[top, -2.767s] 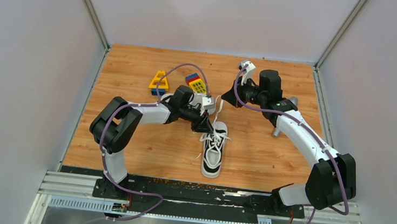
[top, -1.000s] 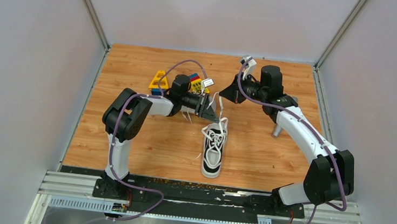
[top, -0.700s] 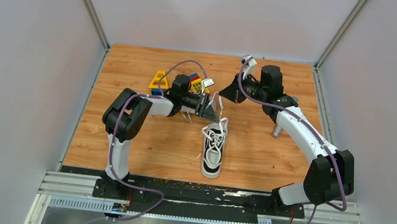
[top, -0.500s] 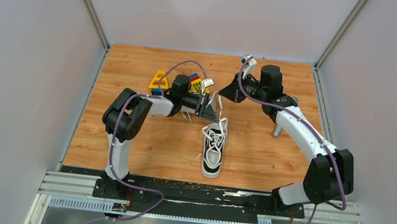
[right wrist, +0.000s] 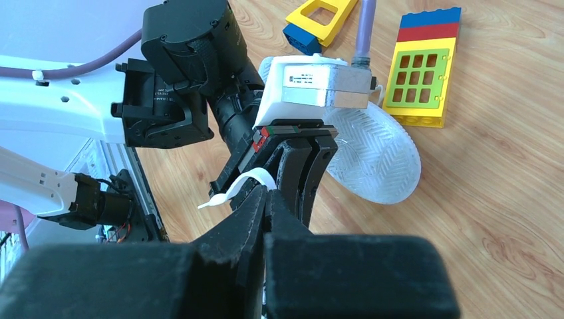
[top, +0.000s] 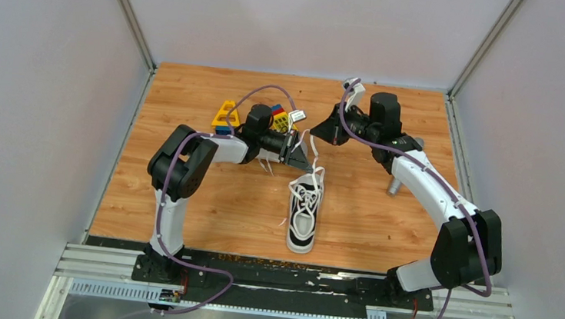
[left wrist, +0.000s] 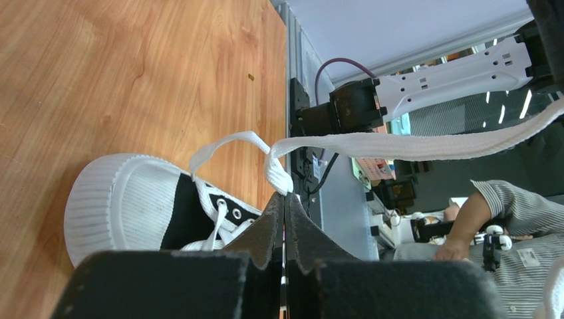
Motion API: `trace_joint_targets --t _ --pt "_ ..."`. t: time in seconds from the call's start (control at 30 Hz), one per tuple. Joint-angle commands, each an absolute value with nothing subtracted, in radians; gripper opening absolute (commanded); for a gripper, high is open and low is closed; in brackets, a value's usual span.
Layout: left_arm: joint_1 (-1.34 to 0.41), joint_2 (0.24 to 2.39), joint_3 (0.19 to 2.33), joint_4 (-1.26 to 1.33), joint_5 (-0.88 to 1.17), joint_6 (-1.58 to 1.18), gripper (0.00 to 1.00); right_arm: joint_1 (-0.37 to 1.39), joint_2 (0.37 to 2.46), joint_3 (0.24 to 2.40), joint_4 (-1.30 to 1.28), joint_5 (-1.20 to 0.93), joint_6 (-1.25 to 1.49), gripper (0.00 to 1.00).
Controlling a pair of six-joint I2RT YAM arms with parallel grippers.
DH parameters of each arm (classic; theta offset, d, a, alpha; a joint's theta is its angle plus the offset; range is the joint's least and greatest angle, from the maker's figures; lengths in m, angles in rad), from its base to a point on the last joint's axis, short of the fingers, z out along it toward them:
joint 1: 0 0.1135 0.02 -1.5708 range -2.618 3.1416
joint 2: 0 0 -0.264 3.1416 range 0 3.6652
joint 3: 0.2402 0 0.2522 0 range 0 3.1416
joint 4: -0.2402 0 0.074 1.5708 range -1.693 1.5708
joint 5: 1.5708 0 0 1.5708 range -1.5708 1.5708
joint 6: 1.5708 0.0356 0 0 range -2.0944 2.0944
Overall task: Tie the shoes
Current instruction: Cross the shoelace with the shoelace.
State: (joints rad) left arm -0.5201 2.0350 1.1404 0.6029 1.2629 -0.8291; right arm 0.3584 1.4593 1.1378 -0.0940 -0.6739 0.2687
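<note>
One black shoe (top: pixel 304 217) with a white toe cap stands upright mid-table, toe toward the grippers; the left wrist view shows it too, as the shoe (left wrist: pixel 133 206). Just beyond its toe my left gripper (top: pixel 305 161) is shut, and its tips (left wrist: pixel 284 198) pinch a white lace (left wrist: pixel 412 143) that runs taut toward my right gripper (top: pixel 325 135). That right gripper (right wrist: pixel 269 193) is shut on the lace near its end (right wrist: pixel 233 193). A second shoe lies sole-up (right wrist: pixel 379 156) under the left arm, hidden from above.
A yellow triangle block (top: pixel 226 114) and a colourful window block (top: pixel 278 115) lie behind the left arm. A grey cylinder (top: pixel 394 186) lies by the right arm. Enclosure walls bound the wooden table (top: pixel 206 207) on three sides.
The left gripper shut on the lace, then rose from the shoe's toe and moved back. The right gripper shifted slightly and stayed shut.
</note>
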Motion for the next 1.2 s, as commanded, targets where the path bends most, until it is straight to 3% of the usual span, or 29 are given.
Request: trace_joint_targets --t 0.0,0.07,0.17,0.2,0.27,0.33,0.53,0.67,0.9,1.17 --pt "-0.517 2.043 1.167 0.637 1.276 -0.84 0.0 0.356 1.465 1.141 -0.051 -0.676 0.281 0.0" --pt "-0.517 2.042 1.167 0.639 1.276 -0.84 0.0 0.354 1.466 1.147 -0.074 -0.688 0.251 0.06" --pt "-0.515 2.04 1.16 0.676 1.287 -0.853 0.0 0.319 1.47 1.191 -0.173 -0.764 0.146 0.48" --pt "-0.511 2.039 1.154 0.706 1.292 -0.866 0.0 0.291 1.474 1.208 -0.208 -0.808 0.118 0.58" --pt "-0.505 2.034 1.14 0.757 1.298 -0.889 0.0 0.219 1.482 1.23 -0.257 -0.927 0.078 0.7" --pt "-0.498 2.029 1.125 0.802 1.303 -0.904 0.0 0.148 1.502 1.255 -0.32 -1.061 0.017 0.76" --pt "-0.491 2.007 1.1 0.903 1.335 -0.949 0.0 0.105 1.602 1.318 -0.772 -1.186 -0.595 0.71" --pt "-0.491 1.992 1.092 0.905 1.336 -0.944 0.0 0.131 1.637 1.286 -0.9 -1.172 -0.805 0.64" --pt "-0.491 1.988 1.079 0.905 1.333 -0.945 0.0 0.207 1.667 1.232 -0.852 -1.144 -0.855 0.55" --pt "-0.49 1.98 1.069 0.902 1.342 -0.959 0.0 0.281 1.65 1.129 -0.523 -1.04 -0.659 0.45"
